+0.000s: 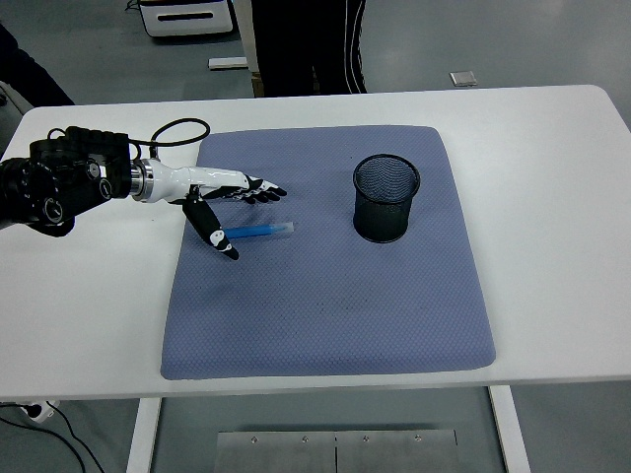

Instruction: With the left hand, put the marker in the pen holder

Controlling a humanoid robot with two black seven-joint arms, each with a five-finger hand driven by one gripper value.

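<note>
Black mesh pen holder (386, 198) seemingly holds nothing.

The left arm (59, 182) is black and bulky, with round joint covers and small screws. Behind the robot hand (222, 192) sits a white wrist, then a silver ring. A black cable (177, 128) loops above the wrist. The fingers (258, 189) are white with black segments and black tips.
</note>
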